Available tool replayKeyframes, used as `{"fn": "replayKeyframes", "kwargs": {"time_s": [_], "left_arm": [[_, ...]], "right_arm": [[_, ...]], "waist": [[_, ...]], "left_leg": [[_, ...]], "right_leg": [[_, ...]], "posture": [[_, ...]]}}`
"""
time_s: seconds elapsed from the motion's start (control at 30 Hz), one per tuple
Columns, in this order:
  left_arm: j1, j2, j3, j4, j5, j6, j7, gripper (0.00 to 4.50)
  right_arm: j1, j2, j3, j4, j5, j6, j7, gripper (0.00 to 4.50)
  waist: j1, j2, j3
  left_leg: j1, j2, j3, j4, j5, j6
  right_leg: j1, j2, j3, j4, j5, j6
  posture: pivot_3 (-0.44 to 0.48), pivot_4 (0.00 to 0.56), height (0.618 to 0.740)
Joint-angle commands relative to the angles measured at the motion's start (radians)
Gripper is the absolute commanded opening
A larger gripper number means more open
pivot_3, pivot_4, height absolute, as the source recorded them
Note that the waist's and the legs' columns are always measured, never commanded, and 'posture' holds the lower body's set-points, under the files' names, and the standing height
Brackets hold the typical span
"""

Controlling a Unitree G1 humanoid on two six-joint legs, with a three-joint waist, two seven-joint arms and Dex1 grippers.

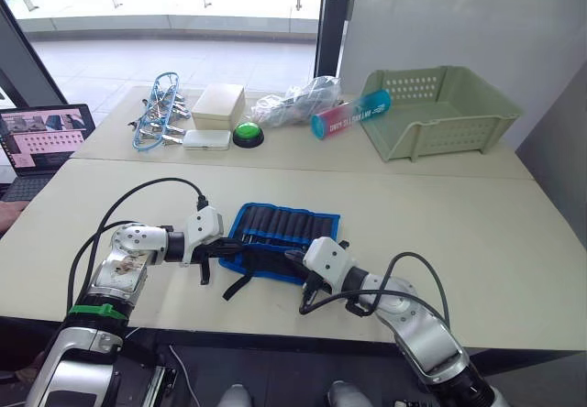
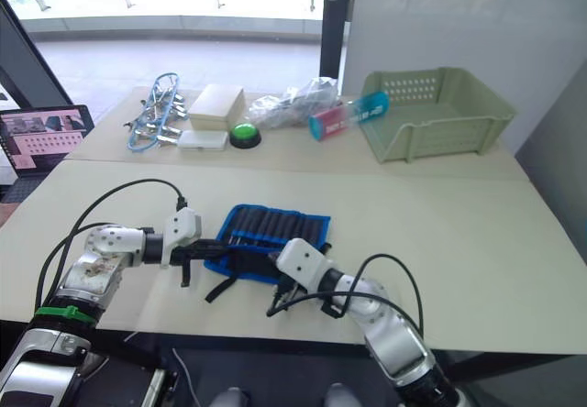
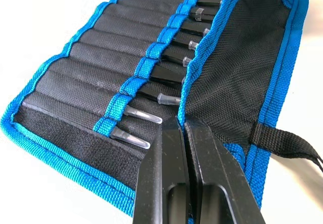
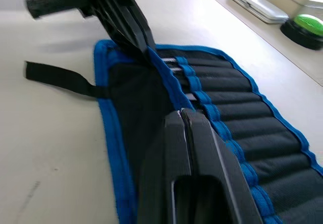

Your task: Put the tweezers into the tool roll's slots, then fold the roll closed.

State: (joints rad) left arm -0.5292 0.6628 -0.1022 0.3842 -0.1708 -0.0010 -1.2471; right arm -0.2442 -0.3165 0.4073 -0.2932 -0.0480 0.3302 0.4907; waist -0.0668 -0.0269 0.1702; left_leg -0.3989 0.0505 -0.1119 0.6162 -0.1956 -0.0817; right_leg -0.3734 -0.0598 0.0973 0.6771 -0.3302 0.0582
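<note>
Tool roll (image 1: 282, 238) lying open on the near table, between the two grippers; tweezers (image 3: 166, 71) already seated in the slots (image 3: 108, 65), clear tips poking out past the blue band; near flap partly lifted over those tips. Left gripper (image 3: 182, 128) pinched tight on the flap's blue edge at its end of the roll, fingers pressed together with only fabric between; right gripper (image 4: 182, 114) likewise closed to a narrow line, but empty, moving above the flap. Black strap (image 3: 285, 144) trailing loose on the table, just beyond the left gripper's side of the flap.

Judged as the folding step, inserting done. To do it well: carry the pinch across level, away from the strap side and over the tweezer tips; keep the edge taut so no tip catches and slides out; lay the flap flat before letting go; leave the strap free outside the fold. Green basket (image 1: 438, 109) and clutter well apart, beyond the roll.
</note>
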Motion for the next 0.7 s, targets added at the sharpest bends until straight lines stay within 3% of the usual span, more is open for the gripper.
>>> {"fn": "replayKeyframes", "kwargs": {"time_s": [0.03, 0.17, 0.3, 0.47, 0.6, 0.7], "left_arm": [[0.011, 0.004, 0.028, -0.031, -0.024, 0.013, 0.008, 0.61], [0.028, 0.004, 0.058, -0.065, -0.062, 0.051, 0.021, 1.84], [0.102, 0.007, 0.139, -0.185, -0.18, 0.146, 0.022, 3.17], [0.182, -0.001, 0.222, -0.323, -0.256, 0.226, 0.104, 3.17], [0.252, -0.028, 0.237, -0.442, -0.318, 0.271, 0.134, 1.99], [0.29, -0.098, 0.158, -0.473, -0.262, 0.264, 0.208, 1.0]], "right_arm": [[0.024, 0.019, -0.017, 0.027, -0.011, -0.015, -0.026, 0.0], [0.035, 0.021, -0.015, 0.055, -0.023, 0.001, -0.026, 0.0], [0.035, 0.028, -0.025, 0.076, -0.021, 0.016, -0.027, 0.0], [0.03, 0.03, -0.029, 0.085, -0.024, 0.035, -0.026, 0.0], [0.029, 0.038, -0.044, 0.08, -0.009, 0.056, -0.026, 0.0], [0.024, 0.043, -0.044, 0.098, -0.013, 0.051, -0.028, 0.0]], "waist": [[-0.001, 0.0, 0.0], [-0.001, 0.0, 0.0], [-0.004, 0.0, 0.0], [-0.001, 0.0, 0.0], [0.0, 0.0, 0.0], [0.001, 0.0, 0.0]], "left_leg": [[0.0, 0.0, 0.0, 0.0, 0.0, 0.0], [0.0, 0.0, 0.0, 0.0, 0.0, 0.0], [0.0, 0.0, 0.0, 0.0, 0.0, 0.0], [0.001, 0.0, 0.0, 0.0, 0.0, 0.0], [0.001, 0.0, 0.0, 0.0, 0.0, 0.0], [0.001, 0.0, 0.0, 0.0, 0.0, 0.0]], "right_leg": [[0.0, 0.0, 0.0, 0.0, 0.0, 0.0], [0.0, 0.0, 0.0, 0.0, 0.0, 0.0], [0.0, 0.0, 0.0, 0.001, 0.0, 0.0], [0.0, 0.0, 0.0, 0.001, 0.0, 0.0], [0.001, 0.0, 0.0, 0.001, 0.0, 0.0], [0.001, 0.0, 0.001, 0.001, 0.0, 0.0]], "posture": [[0.0, 0.15, 0.74], [0.0, 0.15, 0.74], [0.0, 0.15, 0.74], [0.0, 0.15, 0.74], [0.0, 0.15, 0.74], [0.0, 0.15, 0.74]]}}
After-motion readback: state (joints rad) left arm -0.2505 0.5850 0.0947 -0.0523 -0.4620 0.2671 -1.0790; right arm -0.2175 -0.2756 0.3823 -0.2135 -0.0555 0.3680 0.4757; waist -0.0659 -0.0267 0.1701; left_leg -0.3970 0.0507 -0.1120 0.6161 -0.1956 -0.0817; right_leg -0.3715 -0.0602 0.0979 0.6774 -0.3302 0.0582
